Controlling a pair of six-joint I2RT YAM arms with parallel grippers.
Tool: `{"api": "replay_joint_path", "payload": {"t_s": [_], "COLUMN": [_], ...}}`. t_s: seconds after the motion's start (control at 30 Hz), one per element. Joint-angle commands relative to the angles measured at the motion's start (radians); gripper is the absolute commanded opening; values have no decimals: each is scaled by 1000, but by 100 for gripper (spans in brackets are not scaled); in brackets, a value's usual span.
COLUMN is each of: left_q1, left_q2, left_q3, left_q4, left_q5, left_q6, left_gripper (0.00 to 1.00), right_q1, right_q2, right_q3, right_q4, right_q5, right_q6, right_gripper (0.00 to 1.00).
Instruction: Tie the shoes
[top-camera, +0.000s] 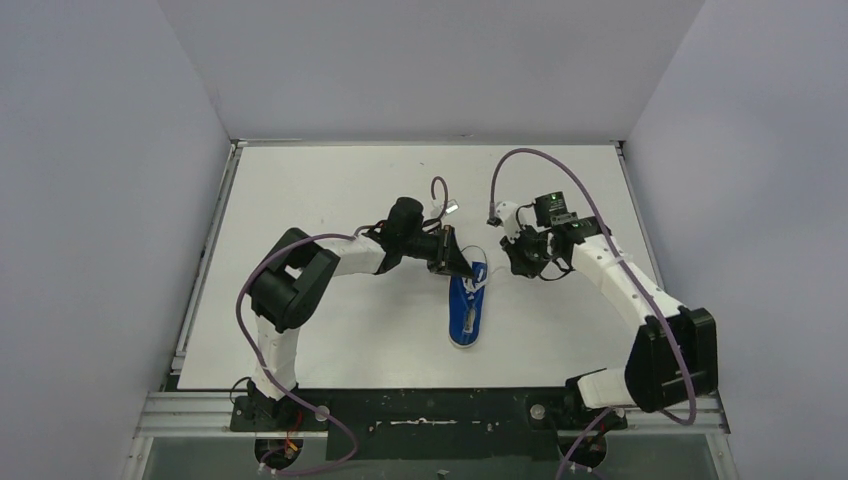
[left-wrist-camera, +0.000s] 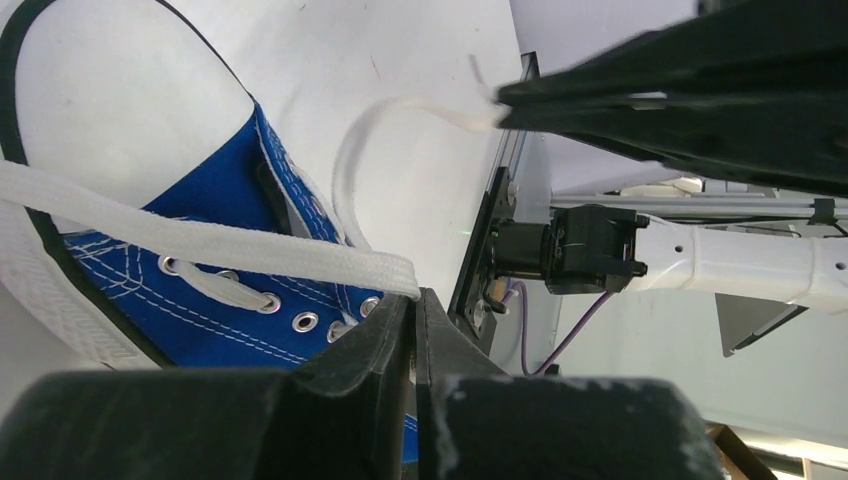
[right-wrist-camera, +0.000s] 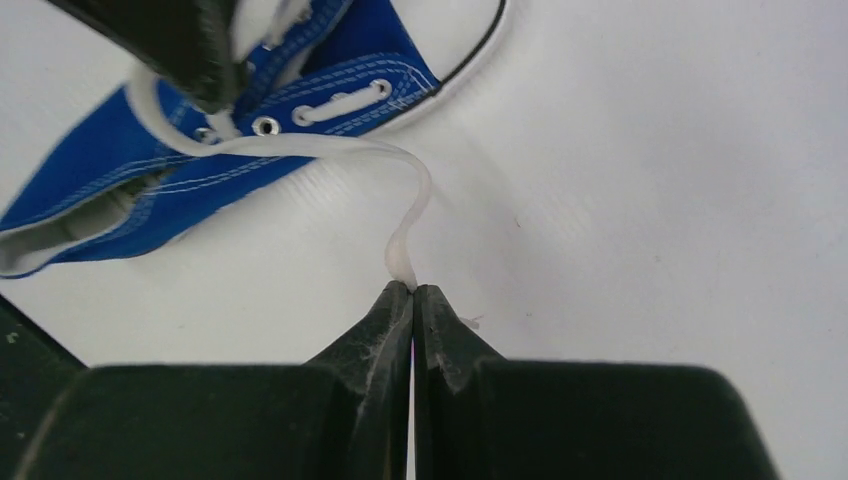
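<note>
Sneaker (top-camera: 466, 312) on white table (top-camera: 320, 200); grey walls (top-camera: 430, 60).

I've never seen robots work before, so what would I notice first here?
The little blue sneaker stands out most, lying in the middle of the white table. The left gripper and the right gripper reach in at its open end from either side. Each is pinched shut on a white lace.

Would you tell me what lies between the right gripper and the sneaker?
Only a curved white lace over bare table, seen in the right wrist view.
</note>
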Motion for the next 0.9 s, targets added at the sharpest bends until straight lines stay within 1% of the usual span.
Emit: {"api": "replay_joint_path", "payload": {"t_s": [0.0, 0.07, 0.13, 0.2, 0.27, 0.37, 0.43, 0.47, 0.5, 0.57, 0.7, 0.87], "left_q1": [9, 12, 14, 15, 15, 18, 17, 17, 17, 17, 17, 16], "left_q2": [14, 11, 13, 15, 18, 29, 32, 32, 30, 28, 12, 8], "left_q3": [21, 17, 14, 8, 0, -7, -9, -12, -15, -19, -40, -65], "left_q4": [55, 55, 55, 64, 84, 133, 164, 180, 190, 196, 215, 294], "left_q5": [30, 35, 42, 46, 51, 63, 68, 69, 69, 72, 76, 84], "left_q6": [3, 7, 5, -4, -18, -60, -86, -95, -103, -106, -105, -138], "left_gripper": [3, 3, 3, 3, 2, 1, 1, 1, 1, 1, 2, 2], "right_q1": [19, 20, 20, 19, 18, 14, 4, 2, -6, -18, -17, 8], "right_q2": [-169, -211, -237, -249, -247, -234, -230, -222, -200, -165, -112, -43], "right_q3": [5, -1, -22, -66, -141, -216, -247, -254, -260, -257, -237, -244], "right_q4": [-9, 20, 108, 267, 458, 670, 732, 739, 766, 790, 811, 849], "right_q5": [-124, -175, -237, -268, -263, -138, -59, -7, 3, 9, 20, 1], "right_q6": [80, 128, 221, 386, 590, 895, 1067, 1124, 1168, 1203, 1222, 1235], "right_gripper": [0, 0, 0, 0, 0, 0, 0, 0, 0, 0, 0, 0]}}
